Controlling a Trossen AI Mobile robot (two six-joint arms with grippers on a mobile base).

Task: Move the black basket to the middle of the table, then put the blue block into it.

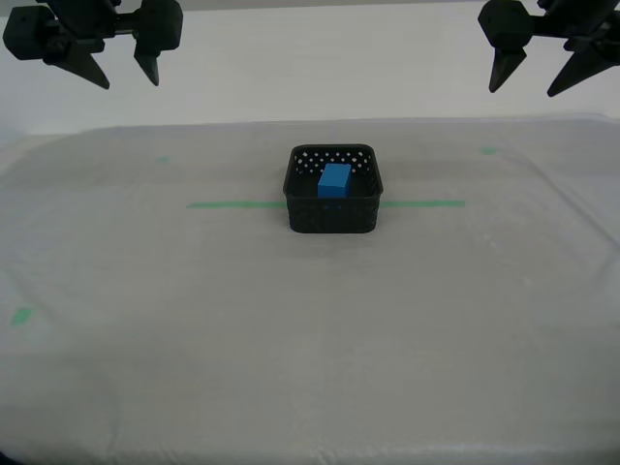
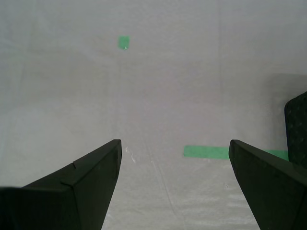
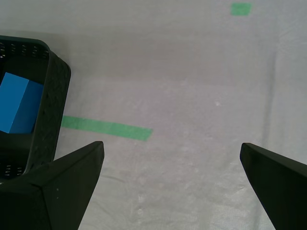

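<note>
The black basket (image 1: pixel 332 217) sits on the table (image 1: pixel 291 339) near its middle, over the green tape line (image 1: pixel 232 204). The blue block (image 1: pixel 335 180) lies inside it. My first gripper (image 1: pixel 523 89) hangs open high at the exterior view's upper right, well clear of the basket. Its wrist view shows the basket's wall (image 3: pixel 50 110) and the block (image 3: pixel 19 103) beyond the open gripper (image 3: pixel 171 145). My second gripper (image 1: pixel 129 82) hangs open at the exterior view's upper left. In its wrist view, only a corner of the basket (image 2: pixel 297 129) shows past the empty gripper (image 2: pixel 174 142).
Small green marks lie on the cloth at the far left (image 1: pixel 162 160), far right (image 1: pixel 489 150) and near left (image 1: pixel 21 316) of the exterior view. A pale wall stands behind the table's far edge.
</note>
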